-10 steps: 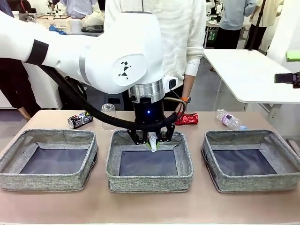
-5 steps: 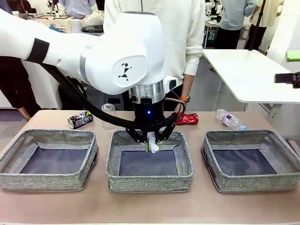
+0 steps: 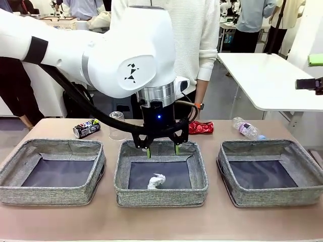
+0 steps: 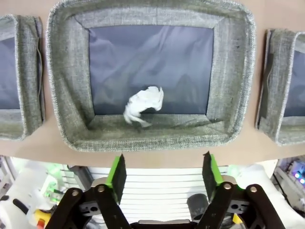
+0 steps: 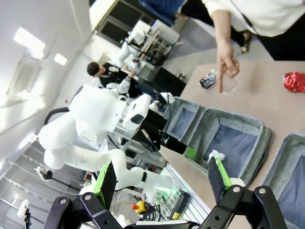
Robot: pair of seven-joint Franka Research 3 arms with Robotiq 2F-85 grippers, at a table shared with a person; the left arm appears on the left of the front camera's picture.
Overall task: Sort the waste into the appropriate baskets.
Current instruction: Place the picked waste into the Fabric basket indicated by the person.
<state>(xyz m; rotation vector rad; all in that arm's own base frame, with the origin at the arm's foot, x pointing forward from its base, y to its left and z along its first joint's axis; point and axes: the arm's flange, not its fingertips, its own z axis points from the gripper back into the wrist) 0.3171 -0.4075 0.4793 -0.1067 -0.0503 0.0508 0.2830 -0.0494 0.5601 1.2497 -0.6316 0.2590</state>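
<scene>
My left gripper (image 3: 162, 150) hangs open over the near part of the middle basket (image 3: 161, 194), nothing between its green pads. The crumpled white paper wad (image 3: 156, 181) lies on that basket's dark bottom; in the left wrist view the wad (image 4: 143, 105) sits below my open gripper (image 4: 163, 171). Beyond the baskets lie the dark printed can (image 3: 86, 129), the clear plastic cup (image 3: 117, 123), the crushed red can (image 3: 201, 127) and the pink-labelled bottle (image 3: 247, 129). My right gripper (image 5: 161, 181) is open and held high, away from the table.
The left basket (image 3: 50, 194) and the right basket (image 3: 272, 197) flank the middle one. A person stands at the far side; in the right wrist view a hand (image 5: 224, 64) points a finger down at the table near the dark can (image 5: 208, 79).
My left gripper has opened and let go of the paper wad, which dropped into the middle basket. The gripper has also risen slightly.
</scene>
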